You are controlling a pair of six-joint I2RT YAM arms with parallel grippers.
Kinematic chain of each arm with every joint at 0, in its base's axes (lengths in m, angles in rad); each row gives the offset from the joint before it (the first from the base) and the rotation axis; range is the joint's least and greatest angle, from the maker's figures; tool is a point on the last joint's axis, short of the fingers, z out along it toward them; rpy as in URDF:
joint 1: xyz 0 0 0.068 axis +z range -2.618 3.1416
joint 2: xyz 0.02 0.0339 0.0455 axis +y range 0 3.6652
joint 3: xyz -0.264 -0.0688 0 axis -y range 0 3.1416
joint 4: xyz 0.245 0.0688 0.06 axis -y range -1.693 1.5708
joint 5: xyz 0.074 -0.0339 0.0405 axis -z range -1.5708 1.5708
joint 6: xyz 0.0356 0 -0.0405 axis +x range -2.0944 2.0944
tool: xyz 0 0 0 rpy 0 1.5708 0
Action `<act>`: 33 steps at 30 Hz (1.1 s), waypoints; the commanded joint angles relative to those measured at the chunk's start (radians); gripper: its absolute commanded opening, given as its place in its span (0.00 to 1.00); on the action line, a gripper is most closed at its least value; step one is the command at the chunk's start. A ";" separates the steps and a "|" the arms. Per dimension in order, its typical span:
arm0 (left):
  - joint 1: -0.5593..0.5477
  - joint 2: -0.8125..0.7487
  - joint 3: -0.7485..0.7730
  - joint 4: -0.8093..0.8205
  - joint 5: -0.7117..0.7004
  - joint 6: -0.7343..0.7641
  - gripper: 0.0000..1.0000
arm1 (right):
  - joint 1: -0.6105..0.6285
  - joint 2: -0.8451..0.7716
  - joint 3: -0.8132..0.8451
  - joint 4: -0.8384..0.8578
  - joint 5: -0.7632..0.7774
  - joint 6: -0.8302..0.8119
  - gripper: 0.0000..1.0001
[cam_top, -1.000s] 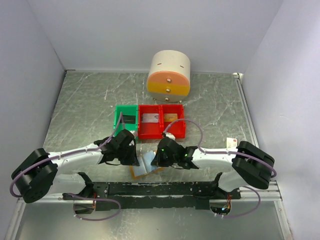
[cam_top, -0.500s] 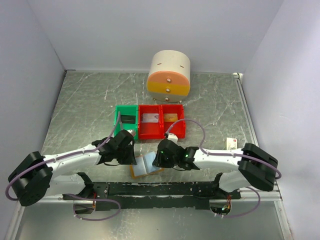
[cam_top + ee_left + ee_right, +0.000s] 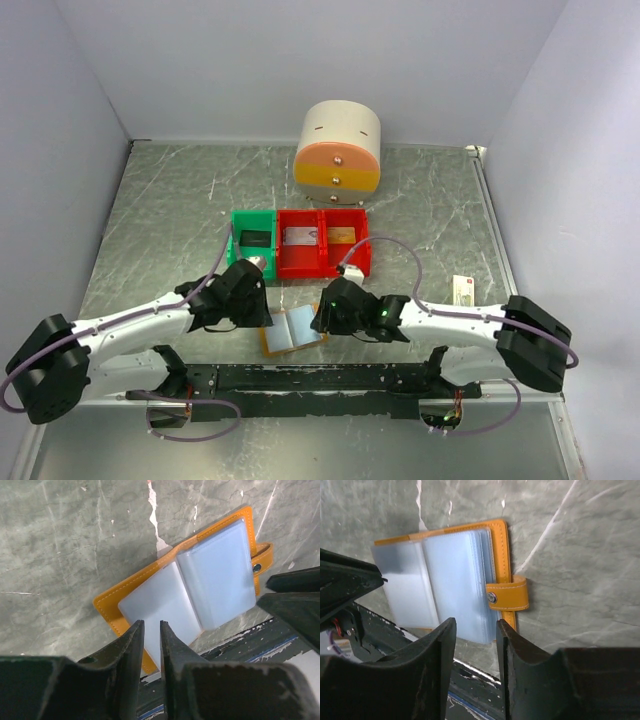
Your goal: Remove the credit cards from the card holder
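The card holder [image 3: 293, 330] lies open near the table's front edge, orange rim outward and pale blue pockets up. It also shows in the left wrist view [image 3: 200, 585] and the right wrist view [image 3: 455, 580], its snap strap [image 3: 507, 594] folded out. My left gripper [image 3: 266, 318] [image 3: 151, 625] hangs over its left page, jaws a narrow slit apart and empty. My right gripper [image 3: 319, 322] [image 3: 476, 622] hangs over its right edge, a little open and empty. A grey-silver card [image 3: 300, 236] and a gold-orange card [image 3: 342, 236] lie in the red bin [image 3: 322, 270].
A green bin [image 3: 238, 224] with a dark item inside adjoins the red bin on the left. A round cream and orange drawer unit [image 3: 338, 150] stands at the back. A small white tag [image 3: 462, 290] lies at the right. A black rail [image 3: 300, 378] runs along the front.
Both grippers have drawn back a little from the card holder, left and right. More of its blue pages now shows between them. The holder itself has not moved.
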 commanded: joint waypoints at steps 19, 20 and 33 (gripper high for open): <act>-0.016 0.163 0.019 0.119 0.068 0.007 0.21 | 0.108 0.280 0.167 -0.037 0.030 -0.008 0.02; -0.017 0.153 0.022 0.107 0.053 0.007 0.21 | 0.109 0.265 0.161 -0.034 0.037 -0.004 0.05; -0.017 -0.142 0.193 -0.243 -0.360 -0.002 0.68 | -0.093 -0.084 0.215 -0.309 0.347 -0.184 0.74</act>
